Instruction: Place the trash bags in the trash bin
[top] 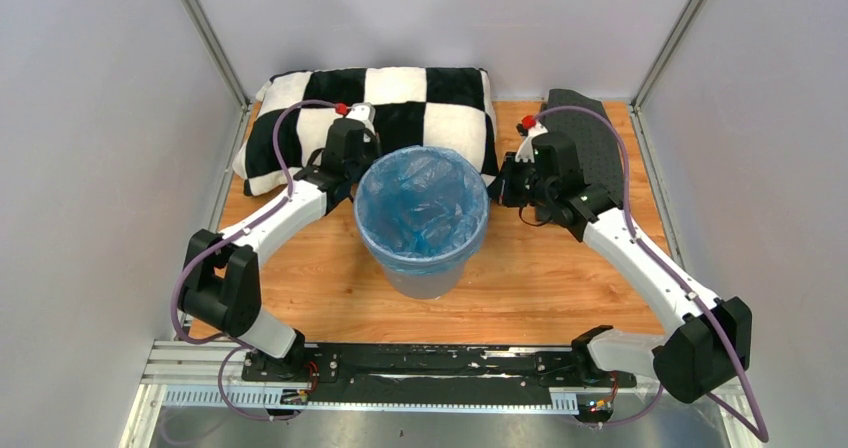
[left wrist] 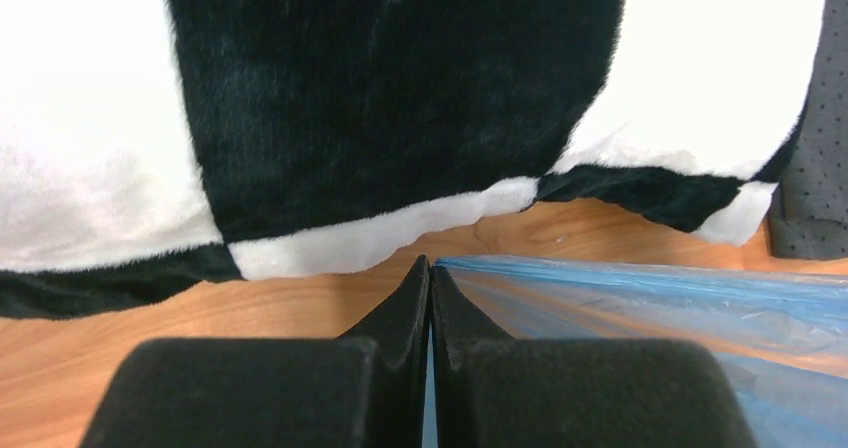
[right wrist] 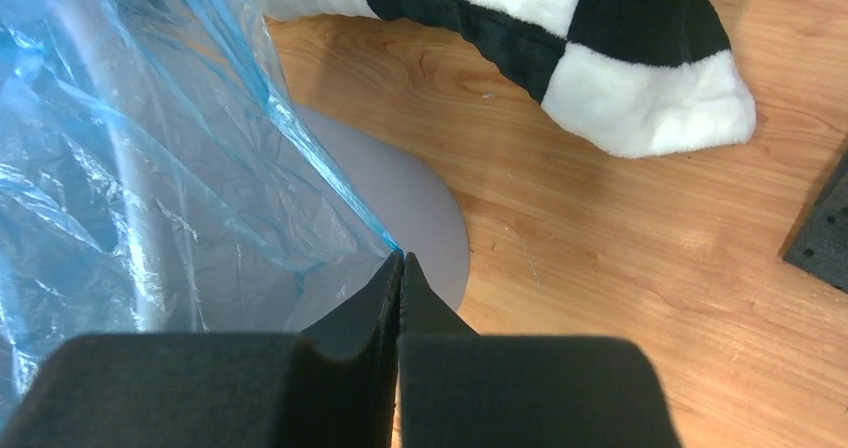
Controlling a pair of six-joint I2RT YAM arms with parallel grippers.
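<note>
The light-grey trash bin (top: 425, 280) stands mid-table, and the light-blue trash bag (top: 420, 203) lines its inside, with its edge folded over the rim. My left gripper (top: 364, 181) is at the bin's left rim. In the left wrist view it (left wrist: 430, 268) is shut on the bag's edge (left wrist: 660, 298), and a blue sliver shows between the jaws. At the right rim is my right gripper (top: 497, 190). The right wrist view shows it (right wrist: 402, 263) shut, with the crinkled bag (right wrist: 130, 168) ending at its tips, over the grey bin wall (right wrist: 420, 208).
A black-and-white checkered pillow (top: 400, 108) lies just behind the bin. A dark dotted mat (top: 590, 128) sits at the back right behind my right arm. Grey walls enclose the wooden table (top: 540, 278) on three sides.
</note>
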